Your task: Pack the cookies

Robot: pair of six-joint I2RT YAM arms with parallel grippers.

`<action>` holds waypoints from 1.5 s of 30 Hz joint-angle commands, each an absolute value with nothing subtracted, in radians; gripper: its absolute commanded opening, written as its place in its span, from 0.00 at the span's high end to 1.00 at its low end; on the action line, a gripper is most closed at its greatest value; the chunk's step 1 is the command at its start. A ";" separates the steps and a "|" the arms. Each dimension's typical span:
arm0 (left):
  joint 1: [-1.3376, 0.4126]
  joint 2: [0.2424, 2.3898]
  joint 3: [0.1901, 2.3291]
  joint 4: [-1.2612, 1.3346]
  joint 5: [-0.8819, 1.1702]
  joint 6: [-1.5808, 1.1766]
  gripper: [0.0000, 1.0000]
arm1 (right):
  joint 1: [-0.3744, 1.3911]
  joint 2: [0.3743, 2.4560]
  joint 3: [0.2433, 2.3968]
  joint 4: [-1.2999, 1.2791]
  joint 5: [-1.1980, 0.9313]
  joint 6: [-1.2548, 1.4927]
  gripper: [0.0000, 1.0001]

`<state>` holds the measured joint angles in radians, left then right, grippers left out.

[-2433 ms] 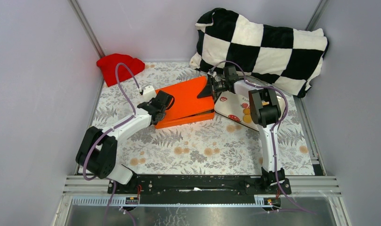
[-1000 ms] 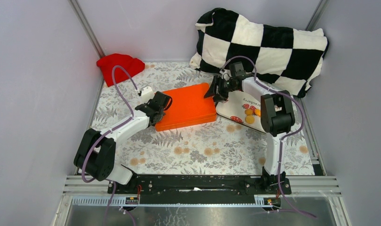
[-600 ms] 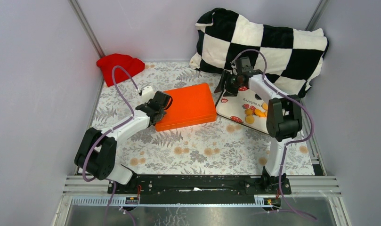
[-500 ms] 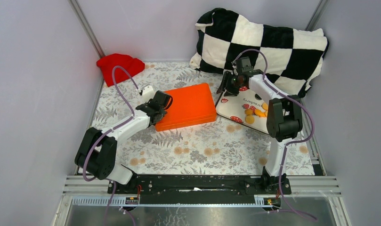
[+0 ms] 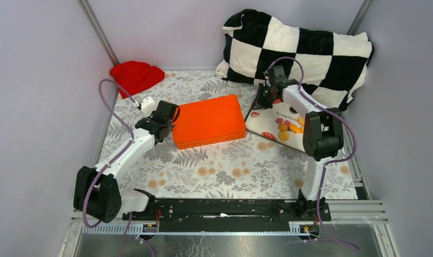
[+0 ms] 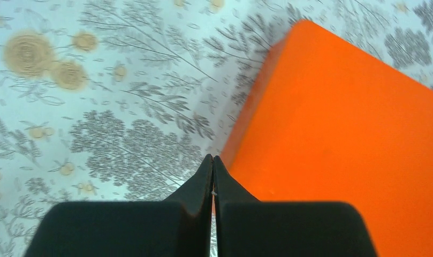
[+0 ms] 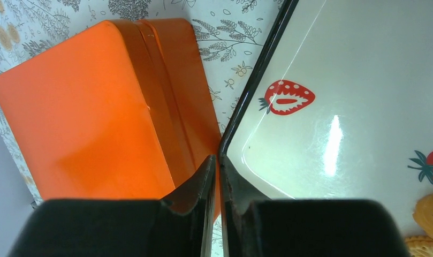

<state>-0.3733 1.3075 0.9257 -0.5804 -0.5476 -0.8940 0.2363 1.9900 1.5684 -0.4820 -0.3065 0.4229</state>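
Note:
A shut orange box lies mid-table, also in the left wrist view and the right wrist view. Right of it is a white strawberry-print tray with several golden cookies on its near half. My left gripper is shut, its tips at the box's left edge with nothing in them. My right gripper hovers over the tray's far-left corner, between box and tray. Its jaws are almost together with nothing between them. Two cookies peek in at the lower right.
A black-and-white checkered blanket is bunched at the back right, just behind the tray. A red cloth lies in the back left corner. Grey walls close in both sides. The floral tablecloth covers the table.
The box lid, propped up earlier, now lies flat. My right gripper moved from the box to the tray's far corner and closed its jaws. My left arm drew back left, off the box.

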 commanded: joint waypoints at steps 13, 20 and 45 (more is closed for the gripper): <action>-0.258 1.516 0.882 -0.424 -0.439 -0.910 1.00 | 0.243 2.192 1.725 -0.554 -0.381 0.397 0.89; -0.274 1.518 0.871 -0.414 -0.424 -0.911 1.00 | 0.306 2.179 1.663 -0.525 -0.448 0.374 0.90; -0.288 1.324 0.755 -0.447 -0.268 -0.926 1.00 | 0.417 1.916 1.445 -0.498 -0.417 0.406 0.90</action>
<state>-0.2684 1.3632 0.7654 -0.4549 -0.3355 -0.9211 0.3542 2.0094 1.4574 -0.4828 -0.3759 0.3927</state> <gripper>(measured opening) 0.000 0.102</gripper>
